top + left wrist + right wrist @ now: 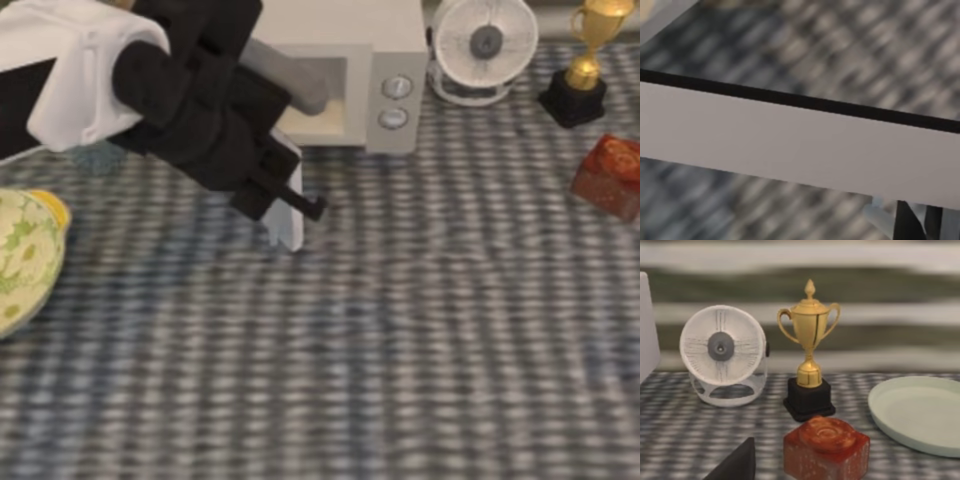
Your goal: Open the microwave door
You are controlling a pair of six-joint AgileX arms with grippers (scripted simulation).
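The microwave (385, 40) stands at the back of the table, its two silver knobs (396, 87) on the right panel and its cream interior (325, 115) exposed. The microwave door (292, 215) is swung out toward the table's front and seen edge-on as a white panel. My left gripper (296, 204) sits at that door's free edge, black fingers on either side, shut on it. In the left wrist view the door's edge (800, 145) crosses as a pale band, with a dark finger (910, 222) below it. A dark part of my right gripper (737, 465) shows, parked off the table's right.
A round white fan (485, 45) stands right of the microwave, then a gold trophy (585, 65) on a black base. A red block (612, 175) lies at the right edge, a green-patterned bowl (25, 255) at the left edge. A pale plate (920, 412) is beside the trophy.
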